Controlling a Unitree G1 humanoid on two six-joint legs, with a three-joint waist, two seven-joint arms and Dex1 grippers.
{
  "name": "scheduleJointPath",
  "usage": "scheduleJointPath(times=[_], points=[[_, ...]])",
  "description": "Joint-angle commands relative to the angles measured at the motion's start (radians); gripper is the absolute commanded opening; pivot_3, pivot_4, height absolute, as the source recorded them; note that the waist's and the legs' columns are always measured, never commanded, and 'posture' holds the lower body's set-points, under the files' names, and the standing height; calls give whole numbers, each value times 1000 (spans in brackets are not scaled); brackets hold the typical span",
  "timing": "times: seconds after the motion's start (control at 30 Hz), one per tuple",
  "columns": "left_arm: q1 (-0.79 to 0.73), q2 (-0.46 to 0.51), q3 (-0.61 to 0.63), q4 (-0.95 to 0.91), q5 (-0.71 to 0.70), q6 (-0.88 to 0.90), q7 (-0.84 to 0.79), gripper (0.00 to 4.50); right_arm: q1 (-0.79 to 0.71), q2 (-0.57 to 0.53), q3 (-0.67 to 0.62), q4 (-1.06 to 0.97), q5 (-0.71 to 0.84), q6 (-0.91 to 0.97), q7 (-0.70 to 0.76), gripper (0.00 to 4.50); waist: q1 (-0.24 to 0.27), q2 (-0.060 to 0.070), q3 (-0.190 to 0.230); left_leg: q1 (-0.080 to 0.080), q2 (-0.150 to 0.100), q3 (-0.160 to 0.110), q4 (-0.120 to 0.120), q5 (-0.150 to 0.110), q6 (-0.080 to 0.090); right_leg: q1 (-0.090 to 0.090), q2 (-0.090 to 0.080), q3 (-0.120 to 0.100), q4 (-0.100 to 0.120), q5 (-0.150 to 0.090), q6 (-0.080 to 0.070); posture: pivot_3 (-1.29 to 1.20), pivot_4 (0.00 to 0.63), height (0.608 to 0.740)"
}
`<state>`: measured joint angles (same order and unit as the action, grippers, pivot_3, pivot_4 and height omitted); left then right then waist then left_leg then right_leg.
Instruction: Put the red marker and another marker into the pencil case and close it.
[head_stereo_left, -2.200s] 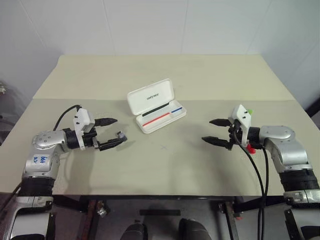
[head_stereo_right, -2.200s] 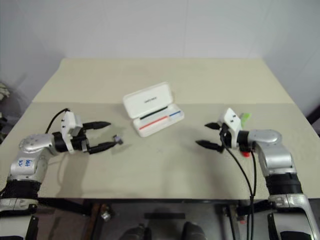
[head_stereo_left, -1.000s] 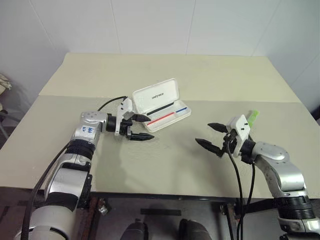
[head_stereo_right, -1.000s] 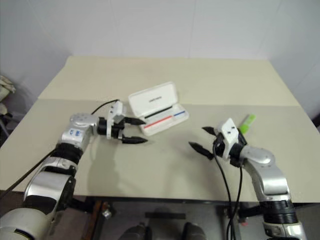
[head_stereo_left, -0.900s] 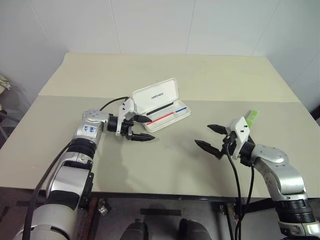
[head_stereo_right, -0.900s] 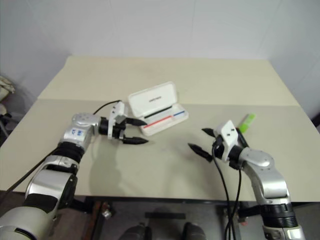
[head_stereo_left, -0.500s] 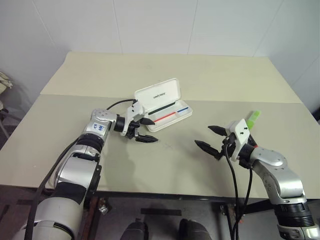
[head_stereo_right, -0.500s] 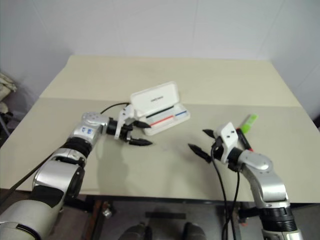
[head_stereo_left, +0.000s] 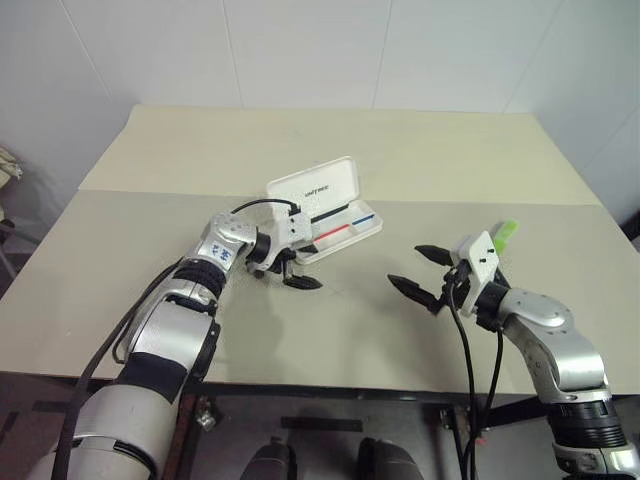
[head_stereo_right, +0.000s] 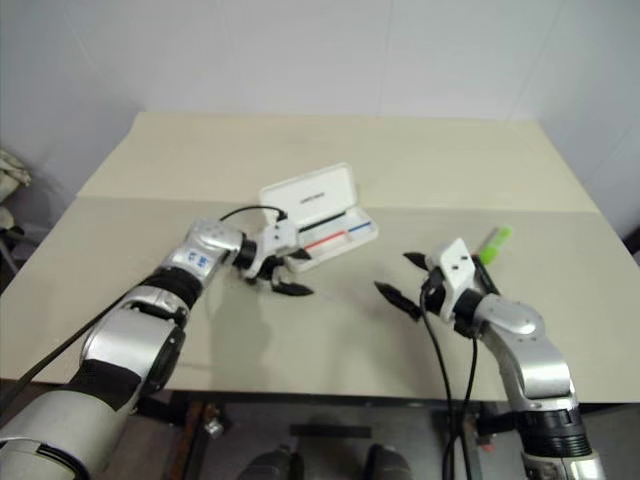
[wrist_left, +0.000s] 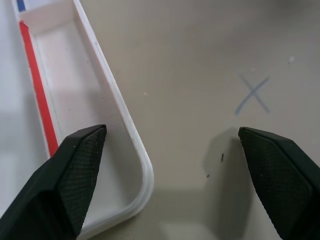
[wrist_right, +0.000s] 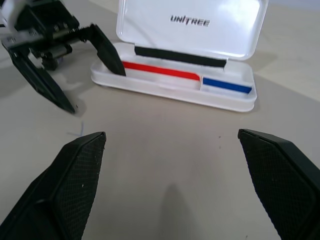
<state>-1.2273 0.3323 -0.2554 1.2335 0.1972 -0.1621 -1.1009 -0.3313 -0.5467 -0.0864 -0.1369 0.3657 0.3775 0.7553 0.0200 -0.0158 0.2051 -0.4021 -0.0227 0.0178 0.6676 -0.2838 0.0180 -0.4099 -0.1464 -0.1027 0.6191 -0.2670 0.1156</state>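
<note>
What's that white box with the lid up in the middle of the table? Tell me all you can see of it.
The pencil case is a white, hard-looking plastic box with rounded corners, lying flat on the table with its hinged lid standing open. The lid bears dark UNITREE lettering; a black strip runs along its base. The shallow tray shows a red stripe, a blue stripe, and no markers. The left gripper straddles the tray's near corner, jaws open, one finger over the tray; whether it touches is unclear.

Just beside the left gripper (head_stereo_left: 294, 263), whose matt black fingers (wrist_left: 75, 175) look finely textured, the pencil case (wrist_right: 190, 55) is smooth, glossy white plastic on the matt beige table (head_stereo_left: 330, 330).
</note>
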Motion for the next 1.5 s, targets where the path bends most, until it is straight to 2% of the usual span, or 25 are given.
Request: scheduleJointPath(times=[0.03,0.33,0.43,0.73,1.03,1.27,1.5], points=[[-10,24,-41,48,80,26,86,3574,-17,-12,-14,-11,11,-5,7,4500,-1,0,0,0,0,0,0,0,1,0,0,0,0,1,-1,0,150,740],[-26,21,-55,60,106,18,121,726,-44,-11,-9,17,4,-14,14,4500,-15,0,0,2,4,1,0,3,2,0,0,1,-4,8,-3,0,150,740],[-30,24,-48,59,103,11,122,33,-54,-9,-6,26,1,-17,16,4500,-15,0,0,2,3,1,0,4,2,0,0,1,-3,8,-3,0,150,740],[-35,57,-29,39,98,-32,158,13,-87,-7,0,61,-8,-33,29,4500,-20,0,0,1,4,2,0,6,3,0,0,2,-7,13,-3,0,150,740],[-8,149,4,-60,60,-150,88,13,-115,-33,-16,115,-10,-59,67,4500,-21,-1,0,-4,4,5,-4,8,0,-4,1,2,-8,14,-4,0,150,740],[164,251,42,-412,-33,-150,-76,13,-116,-97,-82,135,61,-103,187,4500,-17,-1,0,-5,3,10,-4,6,3,-4,-1,1,-15,14,-1,0,150,740],[344,301,73,-856,-127,43,-125,13,-98,-208,-112,115,117,-93,336,4500,-18,-1,0,-5,4,16,-2,3,8,-3,-2,2,-22,18,5,0,150,740]])
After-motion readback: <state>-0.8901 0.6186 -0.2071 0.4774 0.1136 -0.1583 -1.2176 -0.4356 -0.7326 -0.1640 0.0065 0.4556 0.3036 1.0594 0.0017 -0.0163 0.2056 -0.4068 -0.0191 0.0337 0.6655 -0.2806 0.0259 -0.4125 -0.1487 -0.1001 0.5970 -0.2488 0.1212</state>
